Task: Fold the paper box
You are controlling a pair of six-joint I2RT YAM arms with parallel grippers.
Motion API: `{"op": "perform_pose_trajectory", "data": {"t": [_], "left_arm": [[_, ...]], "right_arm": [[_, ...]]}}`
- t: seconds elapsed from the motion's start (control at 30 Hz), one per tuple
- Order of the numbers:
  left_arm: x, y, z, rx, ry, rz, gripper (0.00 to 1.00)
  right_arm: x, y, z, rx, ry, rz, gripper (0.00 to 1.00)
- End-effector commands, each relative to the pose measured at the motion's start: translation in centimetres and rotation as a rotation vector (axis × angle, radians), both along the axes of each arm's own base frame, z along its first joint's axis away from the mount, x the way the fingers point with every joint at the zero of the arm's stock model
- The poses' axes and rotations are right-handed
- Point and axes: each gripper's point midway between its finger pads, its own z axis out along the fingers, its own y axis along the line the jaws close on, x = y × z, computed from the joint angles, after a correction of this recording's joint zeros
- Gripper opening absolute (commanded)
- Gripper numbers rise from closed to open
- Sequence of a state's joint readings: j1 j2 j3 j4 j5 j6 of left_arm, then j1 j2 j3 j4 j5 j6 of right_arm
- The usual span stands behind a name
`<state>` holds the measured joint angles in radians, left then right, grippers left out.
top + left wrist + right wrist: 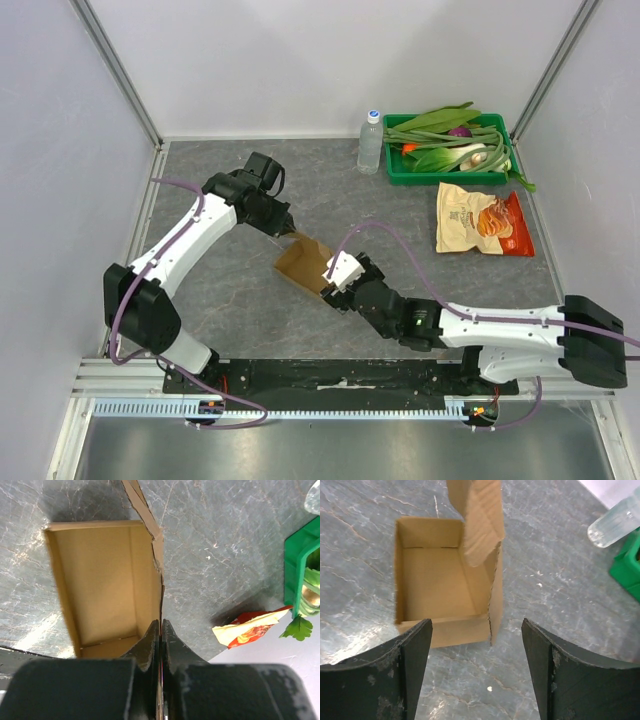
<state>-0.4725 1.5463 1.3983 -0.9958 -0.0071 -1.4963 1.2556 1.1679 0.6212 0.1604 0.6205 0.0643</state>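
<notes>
Left end effector pinched shut on paper box side wall. Right end effector spread wide, empty; box just ahead, long axis apparently running away from it.

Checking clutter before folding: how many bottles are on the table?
1. The clear bottle stands upright at the far edge, just left of the green tray. The arms could hide another.
</notes>
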Motion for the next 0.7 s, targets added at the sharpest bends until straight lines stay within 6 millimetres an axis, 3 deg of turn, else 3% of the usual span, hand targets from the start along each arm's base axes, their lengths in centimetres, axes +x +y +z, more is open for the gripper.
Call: {"op": "perform_pose_trajectory", "data": {"t": [0.0, 0.23, 0.33, 0.37, 0.43, 0.47, 0.53, 0.57, 0.67], "left_arm": [[1.0, 0.5, 1.7, 0.026, -0.035, 0.046, 0.02], [0.9, 0.5, 1.5, 0.029, -0.029, 0.041, 0.02], [0.8, 0.5, 1.5, 0.028, -0.027, 0.037, 0.02], [0.8, 0.4, 1.5, 0.025, -0.026, 0.032, 0.02], [0.9, 0.4, 1.6, 0.03, -0.034, 0.014, 0.02], [1.1, 0.4, 1.7, 0.034, -0.047, 0.009, 0.05], [1.3, 0.6, 2.3, 0.054, -0.088, -0.03, 0.33], [1.6, 1.1, 2.5, 0.084, -0.117, -0.042, 0.62], [1.6, 3.5, 4.6, 0.202, -0.249, -0.114, 0.86]], "right_arm": [[1.5, 1.6, 5.7, 0.048, -0.176, -0.071, 0.79], [3.2, 3.0, 7.5, -0.007, -0.244, -0.146, 0.75], [3.7, 3.3, 8.2, 0.005, -0.26, -0.179, 0.69], [3.8, 3.1, 8.3, -0.003, -0.264, -0.197, 0.56], [4.1, 3.3, 8.4, -0.008, -0.267, -0.214, 0.42], [4.1, 3.2, 8.3, -0.009, -0.268, -0.22, 0.27], [4.4, 3.0, 8.1, 0.007, -0.26, -0.222, 0.08], [4.7, 2.6, 7.5, 0.002, -0.252, -0.222, 0.03], [5.5, 1.3, 6.5, 0.024, -0.222, -0.217, 0.0]]}}
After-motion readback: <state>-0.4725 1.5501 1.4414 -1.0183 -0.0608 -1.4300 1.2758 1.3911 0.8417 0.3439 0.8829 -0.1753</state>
